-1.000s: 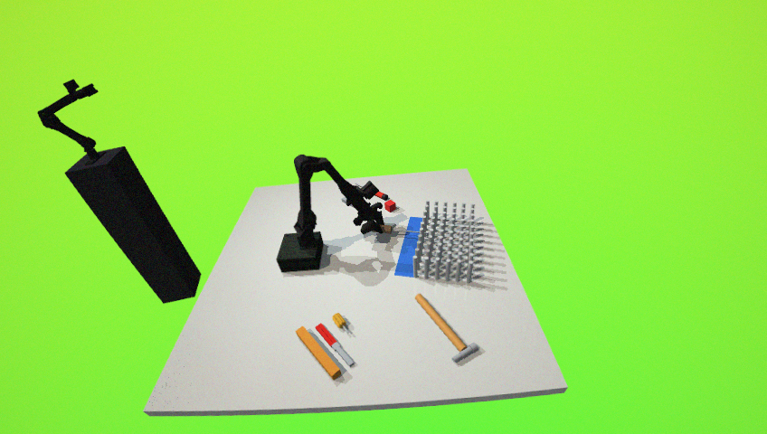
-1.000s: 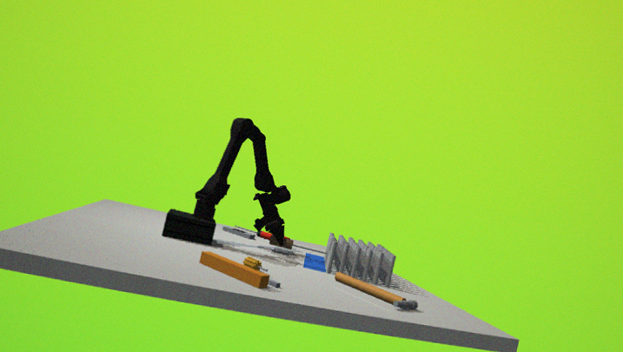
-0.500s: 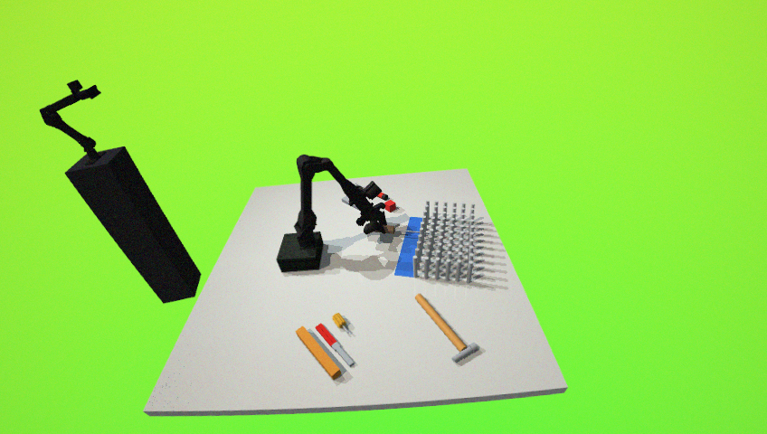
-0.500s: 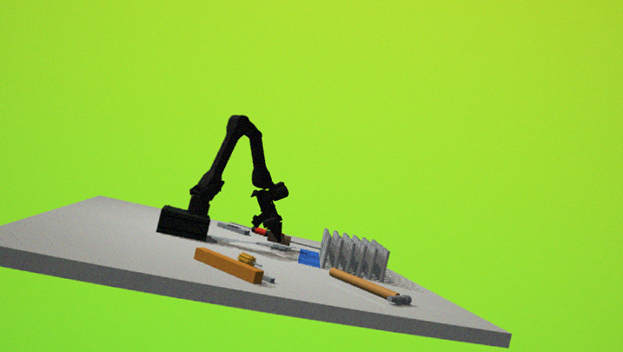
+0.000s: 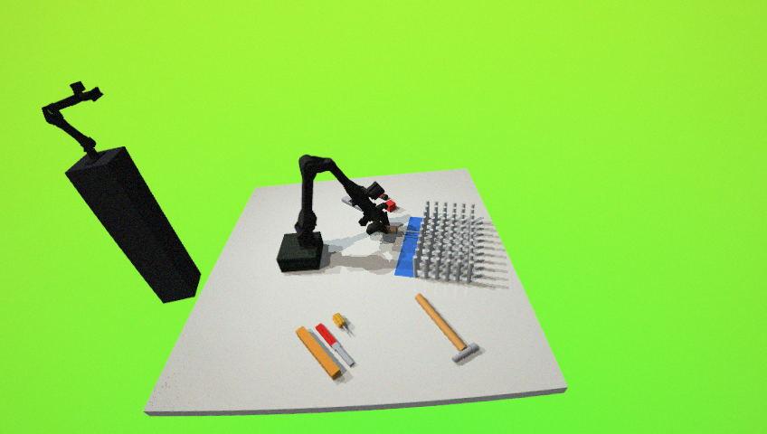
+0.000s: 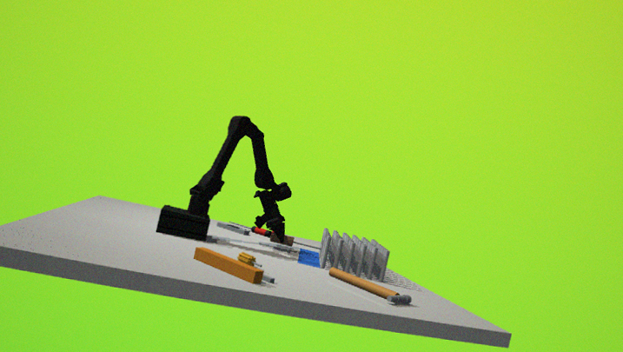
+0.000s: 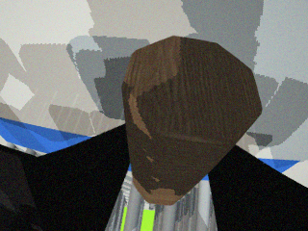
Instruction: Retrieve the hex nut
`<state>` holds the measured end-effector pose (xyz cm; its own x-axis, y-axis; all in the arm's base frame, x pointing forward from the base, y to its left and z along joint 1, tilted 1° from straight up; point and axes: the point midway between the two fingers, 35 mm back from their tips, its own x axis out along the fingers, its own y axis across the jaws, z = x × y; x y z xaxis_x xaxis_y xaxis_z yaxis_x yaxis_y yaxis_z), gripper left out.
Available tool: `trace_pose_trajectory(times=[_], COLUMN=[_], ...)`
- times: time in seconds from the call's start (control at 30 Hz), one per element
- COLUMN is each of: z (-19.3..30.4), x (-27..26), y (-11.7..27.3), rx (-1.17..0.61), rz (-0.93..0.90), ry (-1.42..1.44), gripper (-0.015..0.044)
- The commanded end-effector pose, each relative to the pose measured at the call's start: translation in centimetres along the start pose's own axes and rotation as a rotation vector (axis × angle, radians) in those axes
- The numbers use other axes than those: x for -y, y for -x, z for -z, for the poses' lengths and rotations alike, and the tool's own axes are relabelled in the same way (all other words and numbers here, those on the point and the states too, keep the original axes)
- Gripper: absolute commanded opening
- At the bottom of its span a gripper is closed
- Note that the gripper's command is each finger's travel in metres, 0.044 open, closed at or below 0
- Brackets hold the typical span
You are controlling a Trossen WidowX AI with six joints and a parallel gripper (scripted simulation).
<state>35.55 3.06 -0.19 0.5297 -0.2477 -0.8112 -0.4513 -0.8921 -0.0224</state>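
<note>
"What have the jaws got?"

"They're shut on a brown wooden handle, faceted, with streaky grain (rather handsome, up close). A thin grey rod runs from it over the blue strip to the spacers."

"And the nut?"

"I can't make it out; the upright grey rows hide whatever lies among them, so I can't place it exactly."

"What's underneath?"

"A pale bench, crossed by the arm's shadows, with flat bright green beyond."

"Anything else around?"

"A red block near the jaws. Further off, a wooden-handled hammer, a stubby yellow-handled tool, then a red-handled one and an orange bar, side by side. A dark pillar stands past the bench edge."

"What's in the way?"

"The spacers: close-set, all upright as far as I can see, with narrow lanes between."
</note>
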Motion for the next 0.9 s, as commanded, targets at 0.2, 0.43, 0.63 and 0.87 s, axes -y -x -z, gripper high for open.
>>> trace_pose_trajectory(times=[0.2,0.43,0.63,0.87], z=[1.0,1.5,1.9,2.4], x=[0.2,0.2,0.2,0.2], y=[-0.4,-0.7,-1.0,-1.3], rx=[-0.008,-0.009,-0.009,-0.01], rz=[0.007,0.007,0.007,0.007], ry=[0.001,0.001,0.001,0.001], gripper=[0.0,0.0,0.0,0.0])
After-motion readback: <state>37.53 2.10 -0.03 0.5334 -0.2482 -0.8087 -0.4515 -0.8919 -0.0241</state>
